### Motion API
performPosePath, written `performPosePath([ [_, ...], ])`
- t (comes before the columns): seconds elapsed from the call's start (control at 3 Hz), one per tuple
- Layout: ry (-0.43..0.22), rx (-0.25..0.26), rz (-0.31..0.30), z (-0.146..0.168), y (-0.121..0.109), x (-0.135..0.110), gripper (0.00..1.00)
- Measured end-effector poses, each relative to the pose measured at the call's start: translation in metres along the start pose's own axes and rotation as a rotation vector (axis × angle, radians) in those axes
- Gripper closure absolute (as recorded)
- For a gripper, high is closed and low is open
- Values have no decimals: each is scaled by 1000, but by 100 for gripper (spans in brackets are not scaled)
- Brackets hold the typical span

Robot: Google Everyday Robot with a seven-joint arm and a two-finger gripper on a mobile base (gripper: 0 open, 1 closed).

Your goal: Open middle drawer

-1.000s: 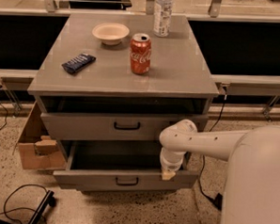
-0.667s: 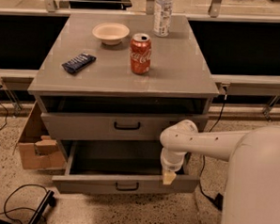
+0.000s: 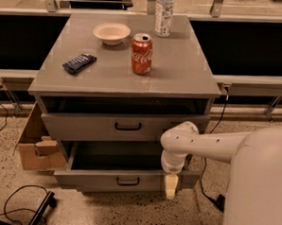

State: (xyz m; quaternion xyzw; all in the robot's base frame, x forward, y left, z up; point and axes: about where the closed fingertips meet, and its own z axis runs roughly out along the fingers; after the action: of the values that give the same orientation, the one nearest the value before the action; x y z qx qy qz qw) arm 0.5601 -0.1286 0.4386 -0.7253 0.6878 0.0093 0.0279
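The grey cabinet (image 3: 181, 74) stands in front of me. Its middle drawer (image 3: 90, 179), wide and flat-fronted with a small black bar handle (image 3: 128, 181), is pulled well out, and its dark inside looks empty. The top drawer (image 3: 83, 125) above it sits nearly flush. The lowest drawer is hidden under the open one. My gripper (image 3: 170, 186) hangs from the white arm (image 3: 210, 144) at the right end of the middle drawer's front, touching or just in front of it.
On the cabinet top stand a red soda can (image 3: 141, 54), a cream bowl (image 3: 111, 33), a clear bottle (image 3: 165, 11) and a dark blue snack bar (image 3: 79, 63). A cardboard box (image 3: 34, 151) sits left of the cabinet. Cables (image 3: 13, 197) lie on the floor.
The middle drawer is about as far out as before. My gripper has opened and is still near its front edge.
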Motion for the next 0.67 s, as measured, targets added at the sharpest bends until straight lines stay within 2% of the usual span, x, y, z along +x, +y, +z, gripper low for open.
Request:
performPosePath([
  [0.33,-11,-19,4,8,14,-2,0],
  [0.67,-18,22,-23,-7,36,-32,19],
])
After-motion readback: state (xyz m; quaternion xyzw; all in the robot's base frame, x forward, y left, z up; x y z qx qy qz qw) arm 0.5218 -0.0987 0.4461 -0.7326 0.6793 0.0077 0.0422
